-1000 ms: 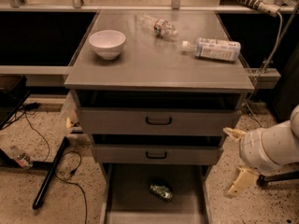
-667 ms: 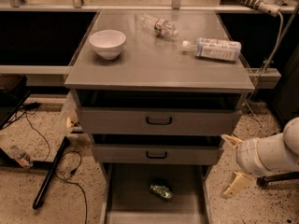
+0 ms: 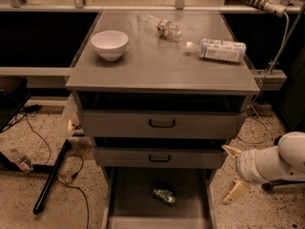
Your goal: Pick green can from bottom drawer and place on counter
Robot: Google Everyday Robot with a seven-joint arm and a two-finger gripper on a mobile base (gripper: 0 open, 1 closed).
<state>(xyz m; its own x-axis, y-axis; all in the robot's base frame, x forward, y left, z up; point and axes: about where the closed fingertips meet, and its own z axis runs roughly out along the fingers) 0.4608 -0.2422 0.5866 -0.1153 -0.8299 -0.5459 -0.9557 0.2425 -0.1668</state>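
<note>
While the claw (image 3: 226, 174) hovers off to the right, the green can (image 3: 164, 194) gleams.

Drawer and arm cut off
The bottom drawer (image 3: 133, 199) runs off the lower edge, its rear hidden beneath the drawer above (image 3: 124, 157). Markings on the green can (image 3: 164, 194) are unreadable. The hand (image 3: 233, 171), low right beside the cabinet, has its arm cropped.

No text can be read. The gripper (image 3: 233, 171) sits low at the right; above it, labels on the clear bottle (image 3: 162, 26) and white-labelled bottle (image 3: 221, 50) are illegible.
</note>
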